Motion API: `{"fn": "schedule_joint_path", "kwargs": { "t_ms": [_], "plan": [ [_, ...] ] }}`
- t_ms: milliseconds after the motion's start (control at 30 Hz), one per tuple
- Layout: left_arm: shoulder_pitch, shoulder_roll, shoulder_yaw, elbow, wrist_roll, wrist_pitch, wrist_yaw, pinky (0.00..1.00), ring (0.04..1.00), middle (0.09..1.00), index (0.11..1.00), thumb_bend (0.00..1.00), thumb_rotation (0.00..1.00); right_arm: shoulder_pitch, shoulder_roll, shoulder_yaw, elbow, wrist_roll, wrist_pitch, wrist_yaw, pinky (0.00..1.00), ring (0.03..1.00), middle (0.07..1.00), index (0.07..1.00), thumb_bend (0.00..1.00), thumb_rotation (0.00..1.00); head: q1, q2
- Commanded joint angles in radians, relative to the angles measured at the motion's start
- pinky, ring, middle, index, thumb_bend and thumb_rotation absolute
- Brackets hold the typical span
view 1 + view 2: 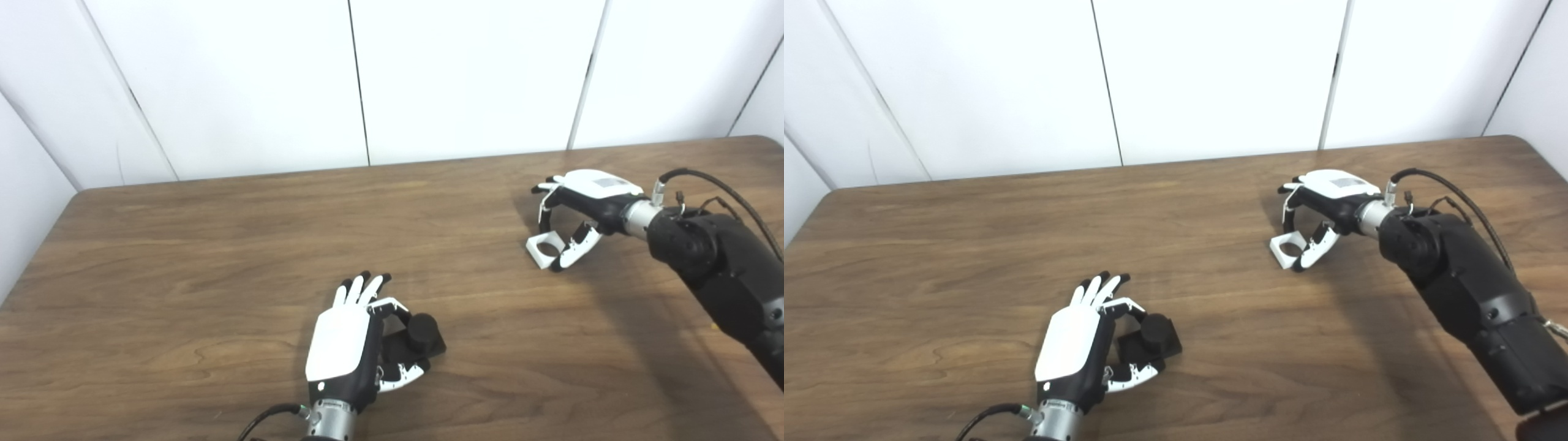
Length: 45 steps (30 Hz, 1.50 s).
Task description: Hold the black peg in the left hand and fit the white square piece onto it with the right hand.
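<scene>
Fingers: left hand (352, 352) curls loosely around the black peg (422, 331); right hand (582, 205) seemingly pinches the white piece (545, 250).
Risk: shallow pinch, piece may slip when lifted.

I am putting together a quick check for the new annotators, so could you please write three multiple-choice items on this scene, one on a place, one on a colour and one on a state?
1. Where is the white square piece?
A. at the right hand, on the table's right side
B. beside the left hand
C. on the peg

2. What colour is the peg?
A. white
B. black
C. red

3. How do the two parts stand?
A. fitted together
B. stacked loosely
C. far apart, not yet joined

Answers:
1 A, the piece sits between the right hand's fingers.
2 B, the peg on its base by the left hand is black.
3 C, bare wooden table separates the peg and the piece.
</scene>
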Motion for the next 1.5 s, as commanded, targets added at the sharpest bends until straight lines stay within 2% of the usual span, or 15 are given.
{"fn": "schedule_joint_path", "kwargs": {
  "t_ms": [0, 300, 967, 1267, 1467],
  "plan": [
    [0.011, -0.005, -0.005, 0.020, 0.018, 0.008, -0.021, 1.00, 0.977, 0.927, 0.495, 0.51, 0.09, -0.034, -0.017, -0.028, -0.074, -0.004, 0.027, 0.006, 1.00, 1.000, 0.937, 0.491, 0.52, 0.16, 0.000, 0.000],
    [0.004, -0.002, -0.002, 0.025, 0.010, 0.003, -0.023, 1.00, 0.979, 0.925, 0.494, 0.51, 0.09, 0.006, -0.020, -0.029, -0.239, -0.005, 0.061, 0.075, 1.00, 1.000, 0.929, 0.491, 0.52, 0.16, -0.001, -0.002],
    [0.003, -0.004, 0.002, 0.031, -0.017, -0.007, -0.023, 1.00, 0.997, 0.936, 0.494, 0.51, 0.09, 0.057, 0.035, -0.025, -0.610, -0.007, 0.132, 0.236, 1.00, 1.000, 0.931, 0.492, 0.52, 0.16, -0.004, 0.002],
    [0.006, -0.002, 0.004, 0.036, -0.024, -0.016, -0.014, 1.00, 0.993, 0.934, 0.494, 0.51, 0.08, 0.050, 0.075, -0.025, -0.705, 0.005, 0.165, 0.294, 1.00, 1.000, 0.933, 0.492, 0.52, 0.16, -0.006, 0.002],
    [0.007, -0.002, 0.000, 0.035, -0.016, -0.011, -0.019, 1.00, 0.993, 0.936, 0.494, 0.51, 0.09, 0.047, 0.099, -0.021, -0.739, 0.004, 0.164, 0.300, 1.00, 1.000, 0.931, 0.492, 0.52, 0.16, -0.006, 0.003]
  ]
}}
